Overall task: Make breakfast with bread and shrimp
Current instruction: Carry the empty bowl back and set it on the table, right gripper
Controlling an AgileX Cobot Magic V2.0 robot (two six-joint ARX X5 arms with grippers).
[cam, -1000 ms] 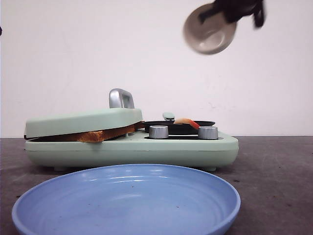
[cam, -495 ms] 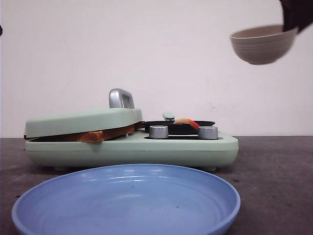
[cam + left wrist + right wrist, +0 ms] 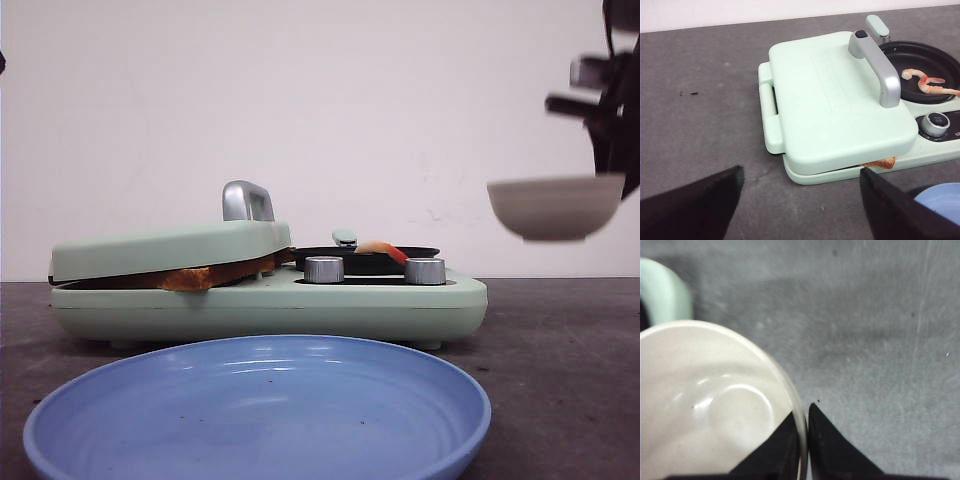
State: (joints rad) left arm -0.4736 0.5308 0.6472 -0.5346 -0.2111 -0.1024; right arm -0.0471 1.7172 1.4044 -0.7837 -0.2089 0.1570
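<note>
The bread [image 3: 205,276] is pressed under the shut mint-green lid [image 3: 170,248] of the breakfast maker [image 3: 840,115]; only its brown crust edge shows, also in the left wrist view [image 3: 880,163]. The shrimp [image 3: 925,83] lies in the small black pan [image 3: 920,67] on the maker's right side, and shows in the front view [image 3: 383,248]. My right gripper [image 3: 805,415] is shut on the rim of an empty beige bowl [image 3: 555,207], held upright in the air right of the maker. My left gripper [image 3: 800,185] is open and empty, above the table beside the maker's near left corner.
A large blue plate [image 3: 260,415] sits on the dark grey table in front of the maker; its edge shows in the left wrist view [image 3: 940,197]. Two silver knobs [image 3: 324,269] stand on the maker's front. A silver handle [image 3: 875,67] rises from the lid.
My right gripper has carried the bowl from high above the pan to the right and down, turning it from tipped to upright. The shrimp, bread and left gripper have not moved.
</note>
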